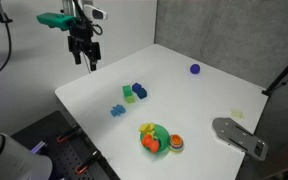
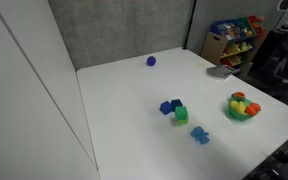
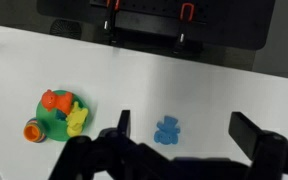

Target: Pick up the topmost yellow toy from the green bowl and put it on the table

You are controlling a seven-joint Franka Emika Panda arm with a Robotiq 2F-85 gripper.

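Gripper point(image 1: 86, 62), fingers spread and holding nothing, is hovering high over one edge of the table point(image 1: 184, 95). The topmost yellow toy point(image 3: 77, 120) is lying in the green bowl point(image 3: 52, 125), near the same edge, beside an orange-red toy point(image 3: 54, 100).

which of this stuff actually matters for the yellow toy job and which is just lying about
For the job:
topmost yellow toy, in the bowl
green bowl
table
gripper, open, above the table

Lying about:
orange-red toy, also in the bowl
little blue toy
blue and green blocks
purple ball
grey object
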